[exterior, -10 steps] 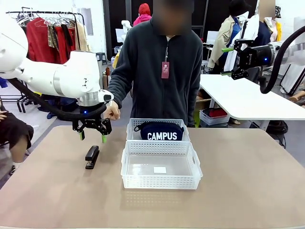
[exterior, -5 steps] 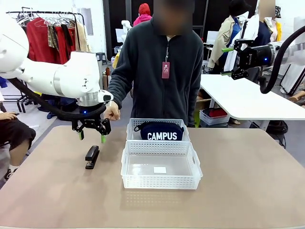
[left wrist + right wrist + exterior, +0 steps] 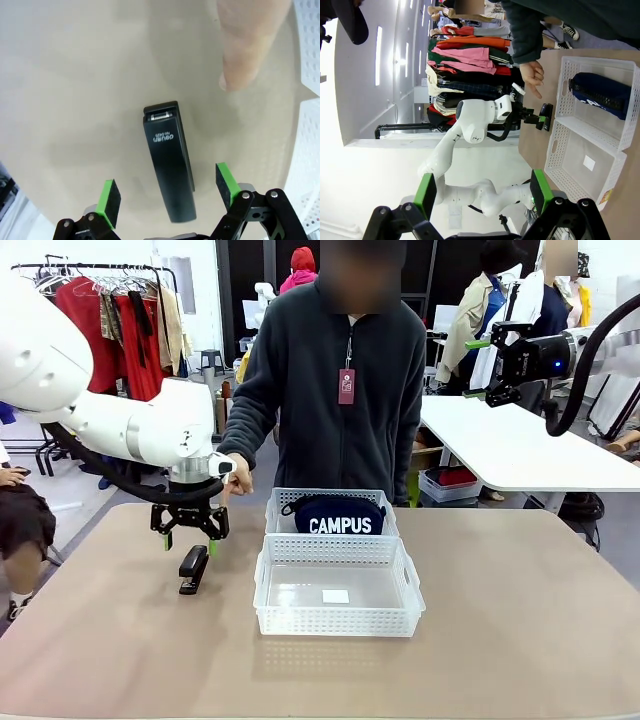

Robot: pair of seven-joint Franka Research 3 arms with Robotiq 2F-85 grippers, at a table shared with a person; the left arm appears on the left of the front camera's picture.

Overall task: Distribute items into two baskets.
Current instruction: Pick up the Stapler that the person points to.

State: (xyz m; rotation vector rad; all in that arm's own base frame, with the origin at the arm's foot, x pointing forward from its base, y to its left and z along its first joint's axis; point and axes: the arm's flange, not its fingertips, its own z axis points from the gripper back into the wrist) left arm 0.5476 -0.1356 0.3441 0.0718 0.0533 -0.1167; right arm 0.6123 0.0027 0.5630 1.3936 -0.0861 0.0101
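Lower now, the left gripper (image 3: 190, 542) hangs wide open just above the stapler (image 3: 192, 570) on the table (image 3: 520, 640). The pouch (image 3: 340, 517) lies in the far basket (image 3: 273, 502); the near basket (image 3: 335, 618) holds nothing. The right gripper (image 3: 478, 370) is up high.

Left wrist: the pads (image 3: 109, 197) straddle the stapler's near end, slightly askew. Closing there could tip it, and a person's finger (image 3: 245, 45) is near.

Right wrist: its pads stand wide, empty.

Black, navy, white, beige.
Black stapler (image 3: 193, 569); navy pouch (image 3: 339, 516), white letters; translucent white lattice baskets (image 3: 338, 621); beige table (image 3: 520, 640).
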